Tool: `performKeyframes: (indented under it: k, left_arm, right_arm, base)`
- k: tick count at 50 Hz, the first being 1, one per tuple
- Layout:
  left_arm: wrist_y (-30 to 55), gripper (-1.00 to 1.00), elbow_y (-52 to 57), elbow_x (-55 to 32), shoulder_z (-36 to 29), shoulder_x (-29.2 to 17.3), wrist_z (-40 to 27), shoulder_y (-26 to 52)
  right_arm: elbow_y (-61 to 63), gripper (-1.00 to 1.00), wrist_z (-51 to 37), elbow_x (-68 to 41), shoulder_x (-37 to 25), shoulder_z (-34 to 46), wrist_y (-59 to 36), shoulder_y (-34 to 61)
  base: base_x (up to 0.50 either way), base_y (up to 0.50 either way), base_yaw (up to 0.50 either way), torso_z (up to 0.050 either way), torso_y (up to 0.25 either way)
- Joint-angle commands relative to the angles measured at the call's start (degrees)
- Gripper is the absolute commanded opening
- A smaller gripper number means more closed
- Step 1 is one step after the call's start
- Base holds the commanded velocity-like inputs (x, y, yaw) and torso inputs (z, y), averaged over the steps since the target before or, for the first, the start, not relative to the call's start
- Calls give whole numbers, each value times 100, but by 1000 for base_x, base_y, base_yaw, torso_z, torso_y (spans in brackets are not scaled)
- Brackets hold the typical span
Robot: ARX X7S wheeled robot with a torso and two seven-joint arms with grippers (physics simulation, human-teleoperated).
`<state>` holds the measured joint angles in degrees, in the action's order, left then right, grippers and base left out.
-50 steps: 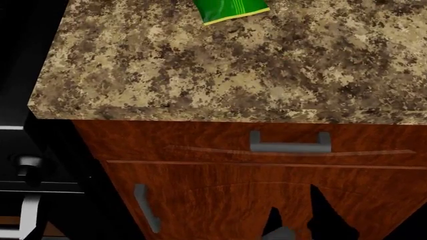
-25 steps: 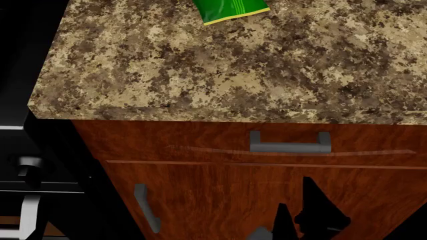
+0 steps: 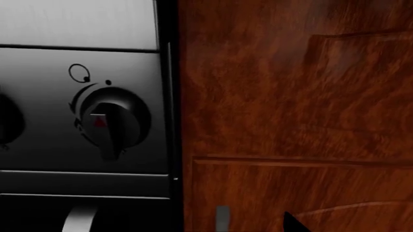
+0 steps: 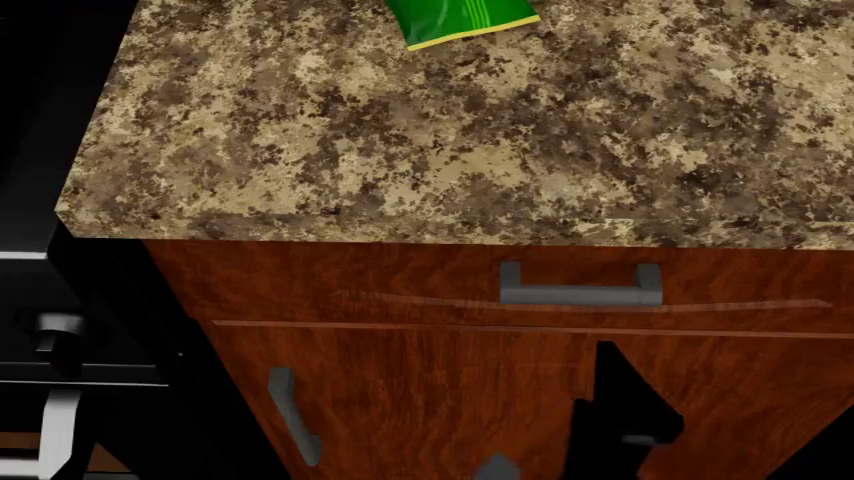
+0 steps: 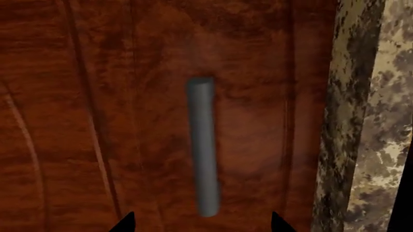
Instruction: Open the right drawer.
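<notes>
The right drawer (image 4: 360,282) is a shallow reddish-brown wood front just under the granite countertop (image 4: 441,140), and it looks flush with the cabinet. Its short grey bar handle (image 4: 581,285) sits right of centre. My right gripper (image 4: 601,385) shows as black fingers just below that handle. In the right wrist view the handle (image 5: 203,145) lies straight ahead between the two spread fingertips (image 5: 125,223), so the right gripper (image 5: 201,226) is open and holds nothing. The left wrist view faces the drawer's left end (image 3: 271,106); only one dark fingertip (image 3: 293,224) shows there.
A green bag (image 4: 461,20) lies on the countertop at the back. Below the drawer is a cabinet door (image 4: 427,400) with a vertical grey handle (image 4: 294,415). A black oven with a knob (image 3: 110,118) stands to the left, its silver bar (image 4: 56,430) low down.
My right gripper has risen toward the drawer handle and turned, its fingers now closer together in the head view. The drawer has not moved.
</notes>
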<state>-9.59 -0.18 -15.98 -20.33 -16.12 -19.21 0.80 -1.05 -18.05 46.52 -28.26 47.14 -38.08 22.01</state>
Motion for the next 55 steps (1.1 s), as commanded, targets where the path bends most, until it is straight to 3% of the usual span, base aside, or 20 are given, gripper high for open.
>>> performKeyframes:
  k: [1, 21, 55]
  left_arm:
    - [13, 100, -29, 29, -9, -4, -67, 9]
    - [1, 100, -25, 13, -39, -26, -101, 13]
    - [-63, 100, -28, 48, -108, -67, -153, 11]
  right_arm:
    - [-214, 100, 266, 684, -17, 357, -464, 187]
    - [-224, 100, 209, 691, -15, 372, -410, 193]
    - [-1586, 100, 58, 739, 409, 578, -129, 933]
  base:
    - [0, 0, 0, 0, 0]
    - [0, 0, 0, 0, 0]
    - [0, 0, 0, 0, 0]
